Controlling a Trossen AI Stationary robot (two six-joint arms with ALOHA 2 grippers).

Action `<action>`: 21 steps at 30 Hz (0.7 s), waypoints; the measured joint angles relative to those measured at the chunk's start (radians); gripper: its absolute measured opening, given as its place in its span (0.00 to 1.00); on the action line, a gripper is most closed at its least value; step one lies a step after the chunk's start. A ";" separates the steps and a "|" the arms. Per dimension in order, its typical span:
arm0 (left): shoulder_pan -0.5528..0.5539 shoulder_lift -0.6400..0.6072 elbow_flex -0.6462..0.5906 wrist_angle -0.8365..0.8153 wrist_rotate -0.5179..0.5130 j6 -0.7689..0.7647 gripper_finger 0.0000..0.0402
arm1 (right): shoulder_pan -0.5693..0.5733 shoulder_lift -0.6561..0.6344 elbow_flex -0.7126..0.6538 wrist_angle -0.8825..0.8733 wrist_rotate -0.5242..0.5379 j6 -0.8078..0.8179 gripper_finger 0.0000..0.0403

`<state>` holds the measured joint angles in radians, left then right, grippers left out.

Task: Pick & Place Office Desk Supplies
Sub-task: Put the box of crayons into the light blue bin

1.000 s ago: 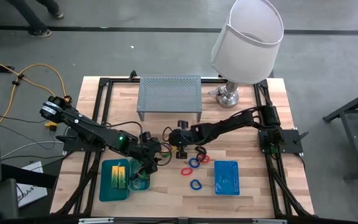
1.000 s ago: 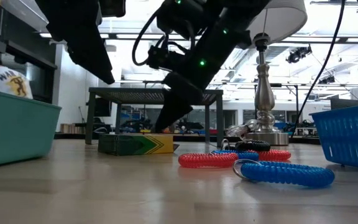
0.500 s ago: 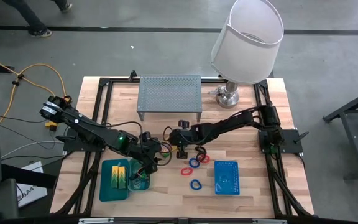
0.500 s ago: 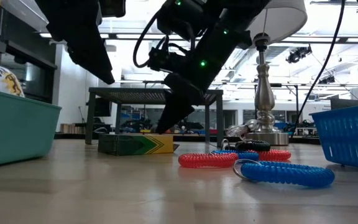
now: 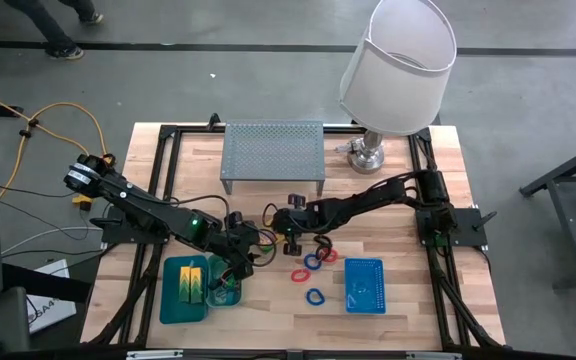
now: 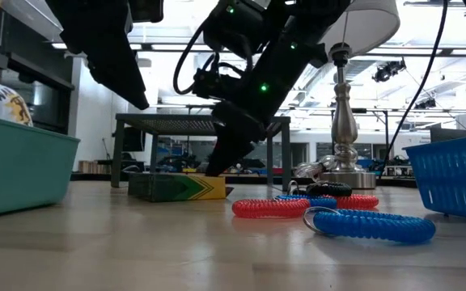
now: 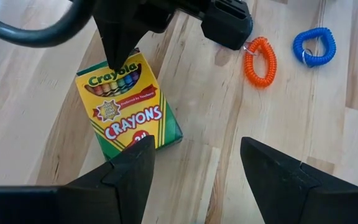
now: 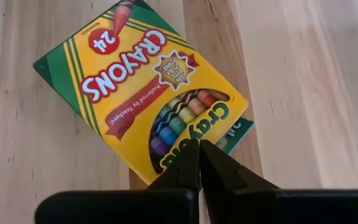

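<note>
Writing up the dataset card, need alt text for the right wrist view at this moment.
A yellow-and-green crayon box lies flat on a pale wooden table, label up, reading "Crayons" and "24". The right gripper, jaws shut together, points down at the box's near edge; whether it touches cannot be told.

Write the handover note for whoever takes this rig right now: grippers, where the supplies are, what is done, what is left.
Left gripper: jaws open, hovering beside the crayon box, holding nothing.
Right gripper: jaws shut, tips over the top edge of the crayon box, not gripping it.
Crayon box lies flat on the table in front of the metal shelf.
Done: yellow-green blocks sit in the teal tray.
Left: crayon box, plus the coil bands, red, blue and the others, loose beside the blue basket.
</note>
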<state>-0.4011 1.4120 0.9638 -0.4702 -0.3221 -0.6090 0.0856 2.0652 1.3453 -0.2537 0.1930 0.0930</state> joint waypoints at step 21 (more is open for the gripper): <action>0.000 0.028 0.000 -0.057 0.001 0.127 0.57 | 0.006 0.003 0.000 -0.054 0.070 0.046 0.00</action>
<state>-0.4011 1.4398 0.9638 -0.5276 -0.3215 -0.4820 0.0917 2.0686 1.3449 -0.3080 0.2634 0.1390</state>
